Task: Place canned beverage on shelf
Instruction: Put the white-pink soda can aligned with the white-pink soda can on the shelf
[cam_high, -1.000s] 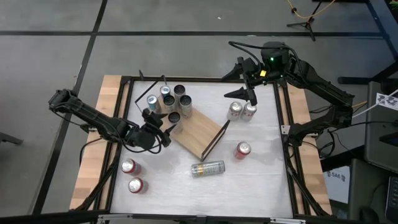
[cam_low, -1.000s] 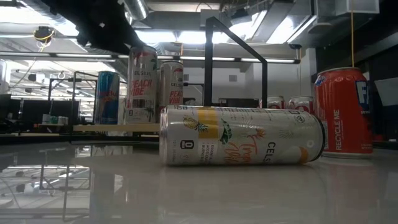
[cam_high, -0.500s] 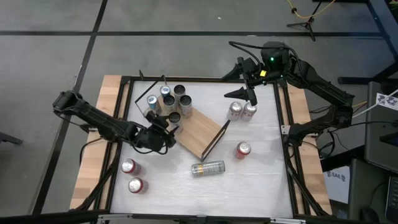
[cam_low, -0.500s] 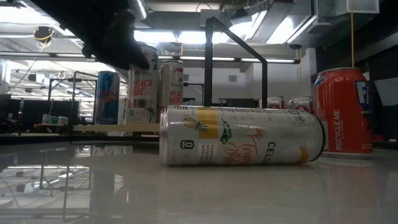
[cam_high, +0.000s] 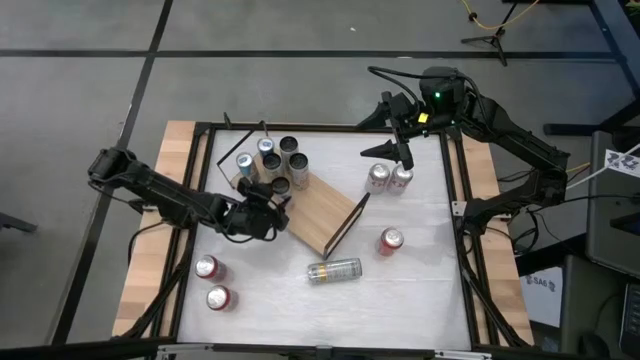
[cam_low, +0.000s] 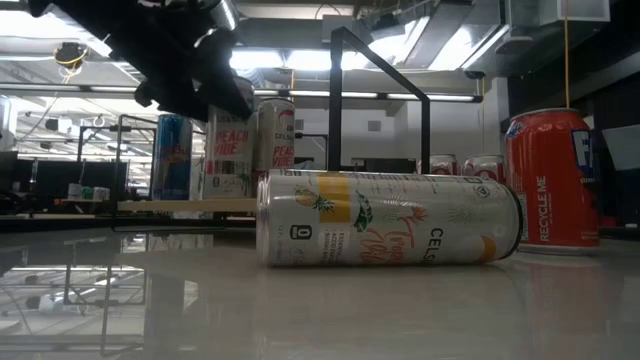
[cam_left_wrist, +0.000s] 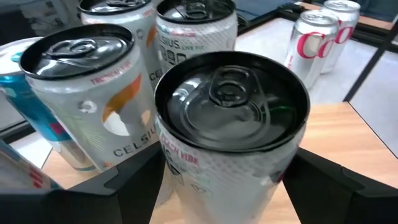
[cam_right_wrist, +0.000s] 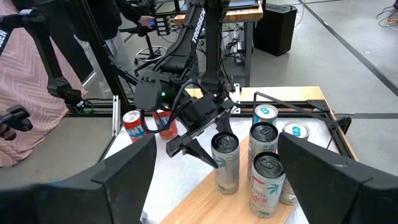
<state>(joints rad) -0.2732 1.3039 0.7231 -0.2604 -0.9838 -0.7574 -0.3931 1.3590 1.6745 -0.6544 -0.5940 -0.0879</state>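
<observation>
Looks like the step of gripping or nudging an already placed can, with left gripper (cam_high: 272, 205) jaws apart astride the dark-topped Celsius can (cam_left_wrist: 230, 112) upright at the wooden shelf's (cam_high: 318, 215) nine-o'clock end, next calling for closing on it or nudging it back toward the other cans, with right gripper (cam_high: 396, 150) spread, waiting at table's one o'clock.

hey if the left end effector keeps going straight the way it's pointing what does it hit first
Most likely the dark-topped Celsius can standing on the shelf. It sits right between the open fingers of the left end effector, with more cans close behind it. Depth is hard to judge.
</observation>
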